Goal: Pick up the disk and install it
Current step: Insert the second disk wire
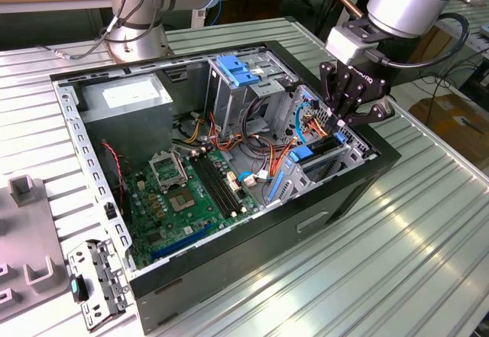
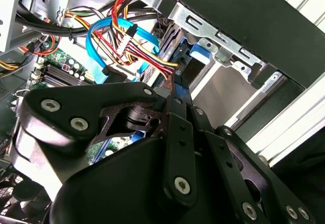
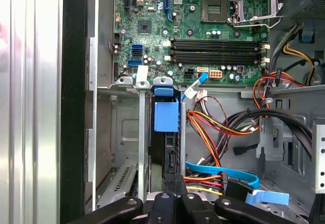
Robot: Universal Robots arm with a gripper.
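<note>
In the exterior view, black multi-link gripper [image 1: 353, 106] poised over the open black computer case [image 1: 336, 199], just above the flat grey hard drive with bright blue plastic carrier rails [image 1: 317, 157], seated on edge in the grey metal drive bay at the case's front corner. In the second wrist view, black fingers [image 2: 175, 113] drawn narrow, tips together, near that bay. In the first wrist view, drive's blue carrier tab [image 3: 166, 113] slotted between the bay's metal walls, beside the green motherboard [image 3: 203, 31]; gripping anything — cannot tell.
</note>
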